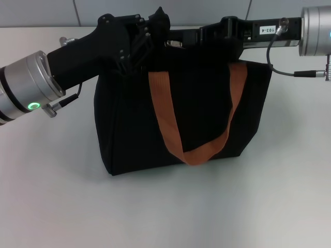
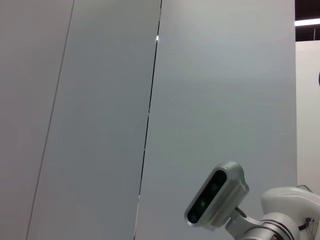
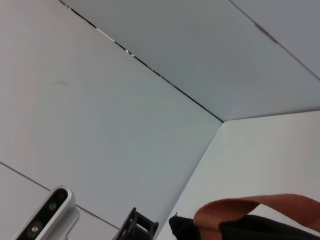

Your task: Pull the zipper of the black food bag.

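Note:
The black food bag [image 1: 129, 119] stands upright in the middle of the table, and one orange-brown strap [image 1: 166, 124] hangs down its front. My left gripper [image 1: 155, 28] reaches in from the left and sits on the bag's top edge near its left end. From the right, my right gripper [image 1: 180, 41] lies along the top of the bag, its tip close to the left gripper. A small silver glint [image 1: 173, 44] at that tip may be the zipper. The zip track is hidden behind both grippers. The right wrist view shows a strap [image 3: 260, 210] and the bag top [image 3: 240, 231].
The white table [image 1: 165, 212] spreads out in front of the bag and to both sides. A grey panelled wall [image 1: 207, 10] rises behind it. A grey cable [image 1: 279, 70] loops below the right wrist. In the left wrist view the right arm's camera [image 2: 216, 196] shows against the wall.

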Controlling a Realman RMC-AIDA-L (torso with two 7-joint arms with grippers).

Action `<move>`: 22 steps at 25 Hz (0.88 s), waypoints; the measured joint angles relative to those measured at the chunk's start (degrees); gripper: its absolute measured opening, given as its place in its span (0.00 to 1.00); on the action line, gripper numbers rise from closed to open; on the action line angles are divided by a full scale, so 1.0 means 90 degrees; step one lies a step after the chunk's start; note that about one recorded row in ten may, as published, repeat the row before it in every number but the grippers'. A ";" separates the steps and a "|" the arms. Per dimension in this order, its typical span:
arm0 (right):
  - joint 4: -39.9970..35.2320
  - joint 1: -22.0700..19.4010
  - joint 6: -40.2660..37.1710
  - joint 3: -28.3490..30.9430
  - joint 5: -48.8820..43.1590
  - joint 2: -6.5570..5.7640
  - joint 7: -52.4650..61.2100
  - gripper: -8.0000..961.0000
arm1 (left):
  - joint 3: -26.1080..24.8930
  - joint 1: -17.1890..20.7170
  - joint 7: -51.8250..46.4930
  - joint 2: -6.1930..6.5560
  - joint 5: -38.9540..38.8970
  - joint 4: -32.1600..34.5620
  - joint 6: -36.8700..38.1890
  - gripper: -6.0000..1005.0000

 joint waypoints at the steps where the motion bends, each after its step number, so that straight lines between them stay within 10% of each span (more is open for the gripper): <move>1: 0.0035 0.0014 -0.0010 0.0000 0.0001 -0.0003 0.0033 0.02 | 0.0000 -0.0004 -0.0001 -0.0005 0.0000 -0.0001 0.0000 0.02; 22: 0.0291 0.0037 -0.0144 -0.0014 0.0351 -0.0005 0.0252 0.09 | 0.0000 -0.0002 -0.0001 -0.0009 -0.0003 0.0000 0.0036 0.02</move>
